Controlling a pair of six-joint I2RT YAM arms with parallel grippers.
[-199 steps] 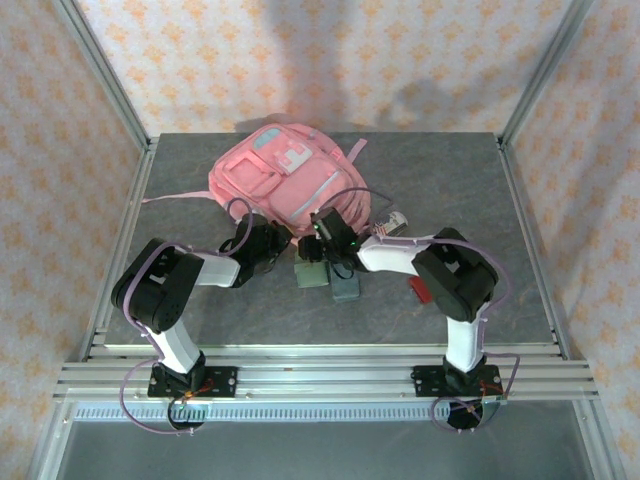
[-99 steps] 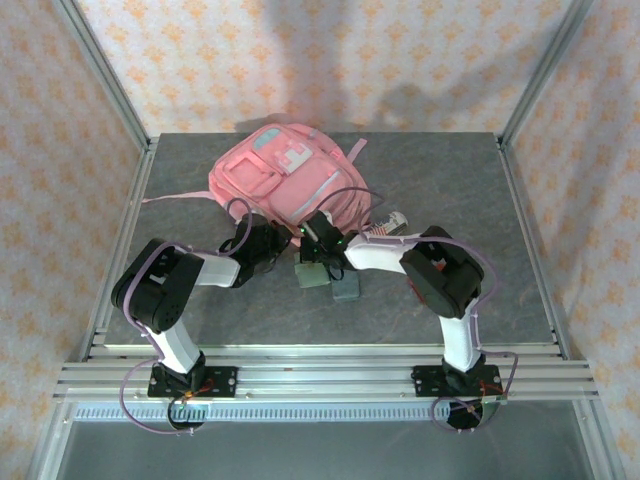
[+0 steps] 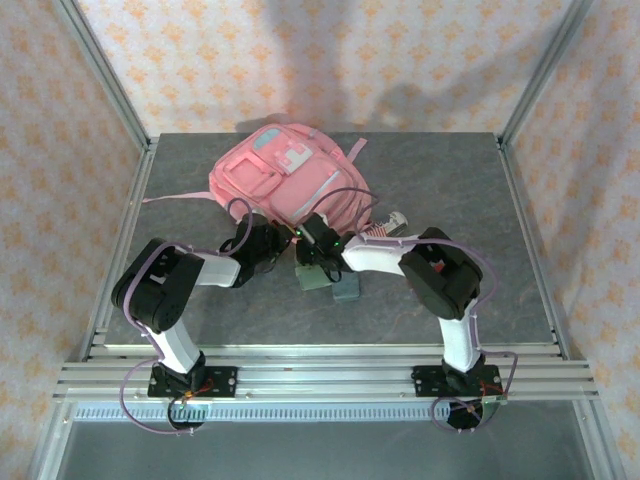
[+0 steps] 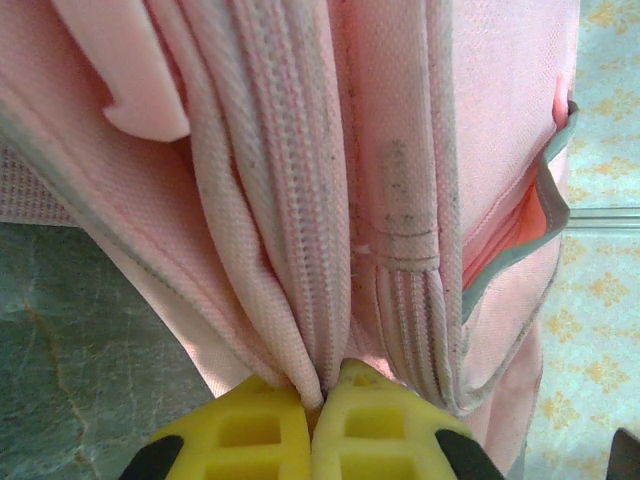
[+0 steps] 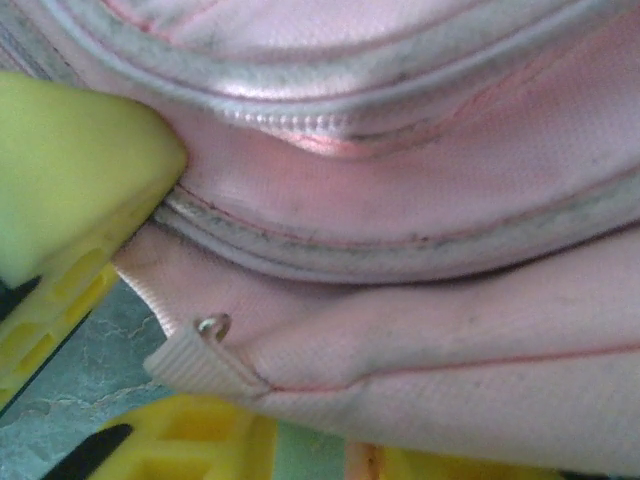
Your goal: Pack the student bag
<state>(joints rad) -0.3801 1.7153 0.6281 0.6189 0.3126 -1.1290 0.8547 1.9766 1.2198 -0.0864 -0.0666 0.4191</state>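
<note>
The student bag (image 3: pixel 285 175), a large pink backpack, lies at the back middle of the table with its front pockets up. My left gripper (image 3: pixel 276 240) is at the bag's near edge. In the left wrist view this gripper (image 4: pixel 322 400) is shut on a pink fabric edge of the bag (image 4: pixel 300 250). My right gripper (image 3: pixel 312 232) is beside it at the same edge. In the right wrist view its yellow fingers (image 5: pixel 70 170) stand apart, with a fold of the bag (image 5: pixel 420 330) and a zipper tab (image 5: pixel 200 360) between them.
A greenish box (image 3: pixel 312 276) and a grey box (image 3: pixel 346 290) lie on the grey table just in front of the grippers. A small striped item (image 3: pixel 385 226) sits by the bag's right side. A pink strap (image 3: pixel 170 198) trails left. Frame posts stand at the table corners.
The right arm has turned its gripper a little at the bag's near edge. The left arm and the bag have stayed put.
</note>
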